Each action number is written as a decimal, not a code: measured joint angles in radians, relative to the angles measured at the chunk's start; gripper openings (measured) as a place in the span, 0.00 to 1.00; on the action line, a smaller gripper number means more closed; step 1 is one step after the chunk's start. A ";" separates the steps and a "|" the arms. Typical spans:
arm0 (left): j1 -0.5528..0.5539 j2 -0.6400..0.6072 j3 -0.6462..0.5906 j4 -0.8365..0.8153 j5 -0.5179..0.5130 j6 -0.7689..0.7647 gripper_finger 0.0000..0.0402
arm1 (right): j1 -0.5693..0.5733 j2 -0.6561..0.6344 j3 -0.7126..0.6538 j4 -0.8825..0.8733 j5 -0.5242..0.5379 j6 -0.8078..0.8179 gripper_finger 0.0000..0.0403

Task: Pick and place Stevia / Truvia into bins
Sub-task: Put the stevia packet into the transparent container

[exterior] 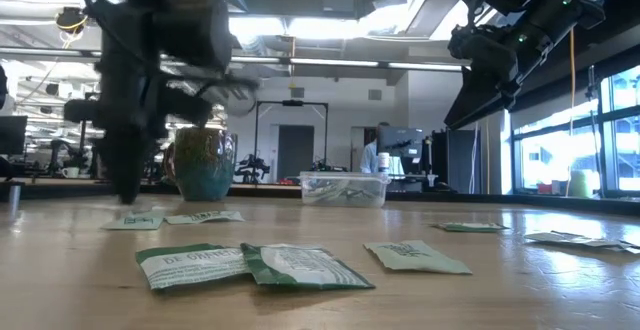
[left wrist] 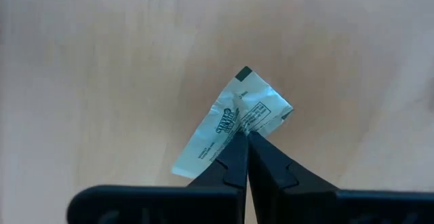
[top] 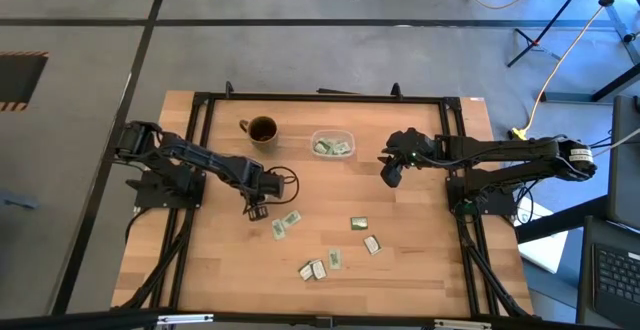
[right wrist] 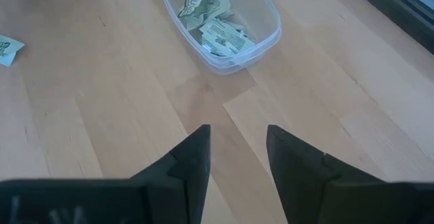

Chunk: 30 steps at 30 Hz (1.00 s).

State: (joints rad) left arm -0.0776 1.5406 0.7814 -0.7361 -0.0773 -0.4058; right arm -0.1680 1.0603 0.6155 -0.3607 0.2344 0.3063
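Left claw (left wrist: 243, 134) pinched shut on one small white-and-green paper sachet (left wrist: 234, 119), just off worktop (top: 420, 260), near round brown mug (top: 262, 130). Left wrist view alone shows this grip; sachet print too small to read. Right claw (right wrist: 237, 149) parted, empty, hanging above worktop beside clear plastic rectangular bin (top: 333, 144). Right wrist view shows several sachets inside bin. Low view shows loose sachets (exterior: 250, 265) lying flat nearer than mug, one lettered "DE ORIGEN".
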 joint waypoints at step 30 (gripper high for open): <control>0.308 0.025 0.236 0.668 -0.055 0.394 0.01 | 0.000 0.000 0.000 0.004 0.000 -0.001 0.36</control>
State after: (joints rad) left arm 0.2304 1.5655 1.0176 -0.0683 -0.1319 -0.0120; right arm -0.1684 1.0599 0.6155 -0.3565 0.2344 0.3048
